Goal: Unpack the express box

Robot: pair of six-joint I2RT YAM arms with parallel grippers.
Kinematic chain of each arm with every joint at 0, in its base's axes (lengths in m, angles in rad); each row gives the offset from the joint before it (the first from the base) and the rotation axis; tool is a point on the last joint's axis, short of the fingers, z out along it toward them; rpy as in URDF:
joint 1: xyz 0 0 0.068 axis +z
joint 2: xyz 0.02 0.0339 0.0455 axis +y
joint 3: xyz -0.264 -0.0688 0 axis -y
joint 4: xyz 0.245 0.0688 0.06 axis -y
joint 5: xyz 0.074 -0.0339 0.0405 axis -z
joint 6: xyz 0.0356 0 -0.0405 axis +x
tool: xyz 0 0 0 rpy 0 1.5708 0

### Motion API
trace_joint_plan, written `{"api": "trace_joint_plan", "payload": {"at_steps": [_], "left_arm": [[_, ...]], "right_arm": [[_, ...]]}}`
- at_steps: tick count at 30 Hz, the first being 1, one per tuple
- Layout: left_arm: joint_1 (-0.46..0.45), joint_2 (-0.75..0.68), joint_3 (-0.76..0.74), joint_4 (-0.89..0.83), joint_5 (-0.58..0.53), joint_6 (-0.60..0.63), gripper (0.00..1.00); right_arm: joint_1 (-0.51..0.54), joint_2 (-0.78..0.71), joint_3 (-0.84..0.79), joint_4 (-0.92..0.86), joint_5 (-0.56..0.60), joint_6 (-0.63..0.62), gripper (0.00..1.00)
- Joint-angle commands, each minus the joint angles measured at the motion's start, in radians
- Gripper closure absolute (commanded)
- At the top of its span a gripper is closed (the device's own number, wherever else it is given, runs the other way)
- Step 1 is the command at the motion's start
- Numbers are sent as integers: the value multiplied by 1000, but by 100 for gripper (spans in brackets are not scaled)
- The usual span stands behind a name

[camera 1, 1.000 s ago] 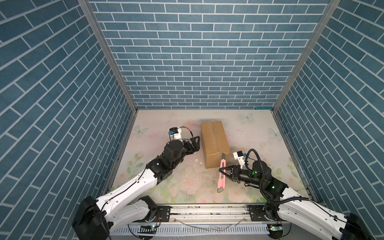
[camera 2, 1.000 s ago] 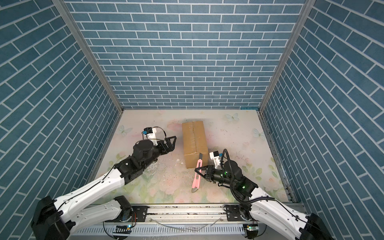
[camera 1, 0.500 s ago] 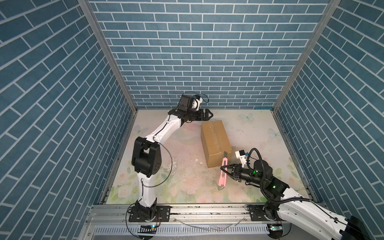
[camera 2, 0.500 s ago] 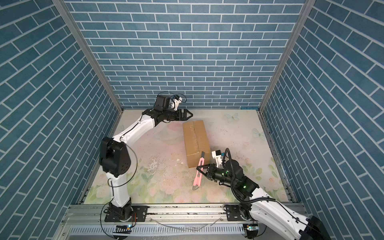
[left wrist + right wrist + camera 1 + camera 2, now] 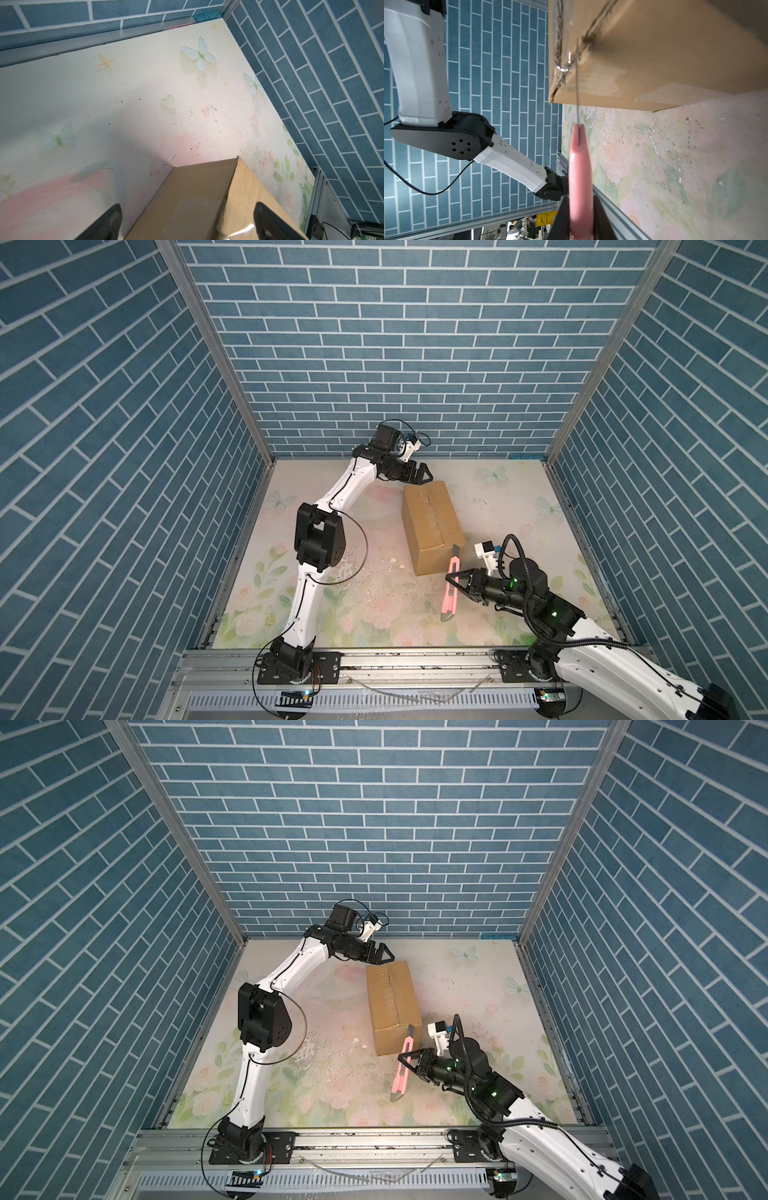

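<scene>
Left gripper (image 5: 423, 477), both top views: spread wide and empty. Swung from low beside the express box (image 5: 432, 522) to just above its far end, upper centre of frame.
Right gripper (image 5: 454, 581), both top views: clamped on pink utility knife (image 5: 450, 591), lower right. Edged closer to the box's near corner.
Express box, both top views: centre of floral mat (image 5: 332, 605), flaps closed, lengthwise seam uncut, unmoved.
Left wrist view: fingers (image 5: 104, 224) apart at bottom edge, straddling the box's end (image 5: 197, 197). No contact visible.
Right wrist view: knife handle (image 5: 580, 176) pinched at bottom centre. Blade (image 5: 577, 83) reaching up to the box's edge (image 5: 654, 52) beside curled clear tape (image 5: 562, 68). Contact uncertain.
Meaning: probably bracing the far end, with the seam cut about to start. Nothing opened yet.
</scene>
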Motion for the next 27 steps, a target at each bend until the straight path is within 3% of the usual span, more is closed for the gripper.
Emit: {"api": "trace_joint_plan", "payload": {"at_steps": [1,4,9,14,20,27], "left_arm": [[-23,-48,-94,19,17,17,1],[-27,-124,-244,123,12,-27,1],[-26,-255,-478,256,-15,-81,1],[-27,-400,-681,356,-58,-140,2],[-26,-637,-945,429,-252,-238,2],[-32,-902,-1212,483,-391,-362,2]], "right_arm": [[-13,-61,134,-232,36,-100,100],[-22,-98,183,-352,75,-128,100],[-25,-140,292,-596,235,-177,100],[-25,-75,388,-768,361,-217,100],[-26,107,429,-698,316,-286,100],[-27,188,441,-666,296,-303,100]]}}
